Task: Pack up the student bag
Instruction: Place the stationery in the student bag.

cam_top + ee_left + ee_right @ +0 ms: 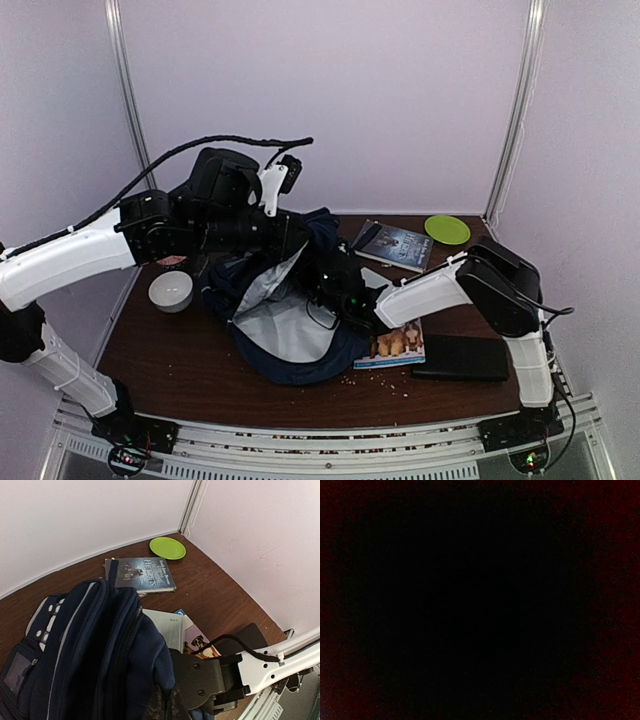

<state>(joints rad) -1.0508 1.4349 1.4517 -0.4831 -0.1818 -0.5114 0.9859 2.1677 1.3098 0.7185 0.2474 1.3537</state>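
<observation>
The student bag (300, 368), navy with a grey lining, lies open in the middle of the table. In the left wrist view the student bag (100, 640) fills the lower left. My left gripper (300, 238) is shut on the bag's upper rim and holds it lifted, so the mouth gapes. My right gripper (335, 292) reaches into the bag's mouth; its fingers are hidden by fabric. The right wrist view is wholly black. The right arm's black wrist (200, 677) shows beside the bag's edge.
A dog-cover book (392, 345) and a flat black case (462, 357) lie right of the bag. A dark book (392, 244) and a green plate (447, 229) sit at the back right. A white bowl (171, 290) stands to the left. Crumbs dot the front.
</observation>
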